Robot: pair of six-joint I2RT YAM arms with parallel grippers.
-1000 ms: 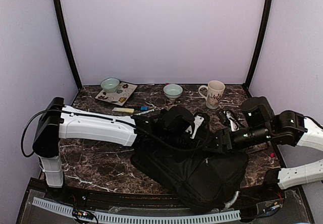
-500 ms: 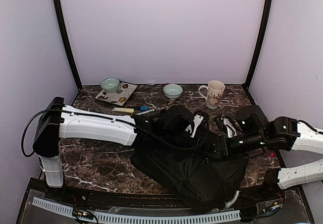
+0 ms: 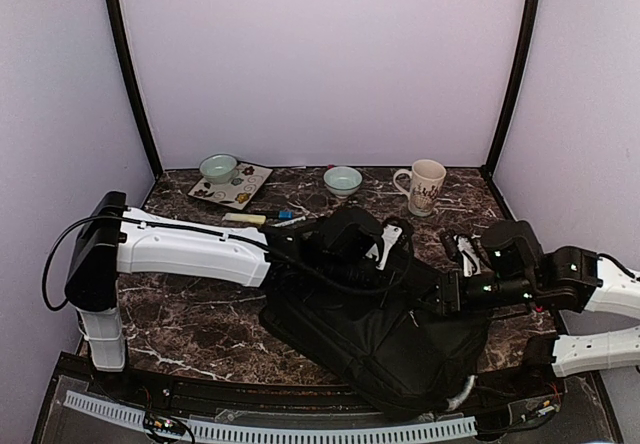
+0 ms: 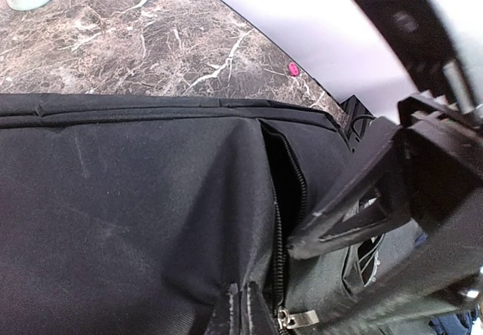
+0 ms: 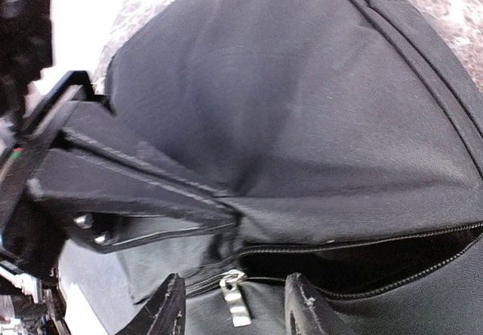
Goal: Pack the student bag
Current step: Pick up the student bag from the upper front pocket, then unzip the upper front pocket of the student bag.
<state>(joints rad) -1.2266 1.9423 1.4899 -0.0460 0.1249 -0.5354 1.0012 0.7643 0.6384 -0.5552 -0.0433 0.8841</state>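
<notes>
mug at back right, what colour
Cream mug with a dark print; the top external view shows it best.

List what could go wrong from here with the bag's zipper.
1. The right gripper stands open astride the small zipper pull; closing, it may slip off it or catch fabric.
2. The left gripper pinches the student bag right beside it, so the two may collide.
3. The bag reaches the near edge of the table; a hard pull might drag it off.
</notes>
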